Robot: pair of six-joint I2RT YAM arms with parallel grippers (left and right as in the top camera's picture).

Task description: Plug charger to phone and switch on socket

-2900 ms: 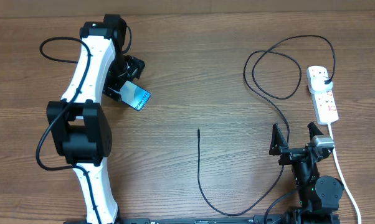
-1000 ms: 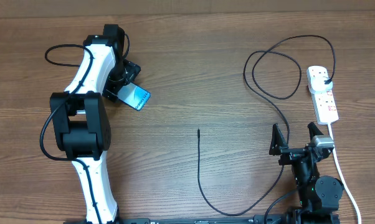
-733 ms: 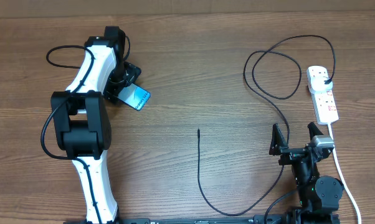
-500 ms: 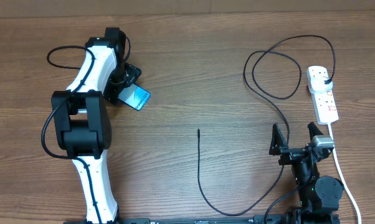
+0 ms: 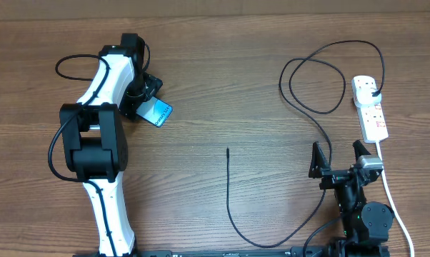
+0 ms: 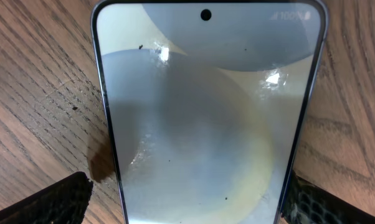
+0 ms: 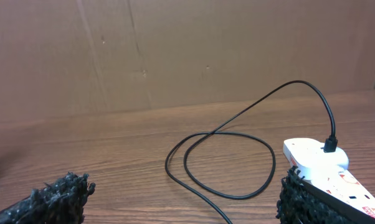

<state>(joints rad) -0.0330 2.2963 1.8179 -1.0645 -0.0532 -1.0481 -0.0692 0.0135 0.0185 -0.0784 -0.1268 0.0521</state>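
1. Overhead: fixed high above the table [image 5: 236,64] and facing straight down. It is far enough off to take in the whole work area, with the robot's side at the bottom edge.
2. Left wrist: faces down, very close over the phone [image 6: 206,118], whose screen nearly fills the frame. Its own fingertips [image 6: 47,202] sit in the lower corners.
3. Right wrist: well above the table, about level, facing across the wood toward a brown wall [image 7: 175,50]. The charger [image 7: 329,145] and socket [image 7: 318,158] lie farther off, at centre and right.
4. Shared: overhead and left wrist both show the phone [image 5: 156,112]. Overhead and right wrist both show the charger [image 5: 228,178] and socket [image 5: 370,107].
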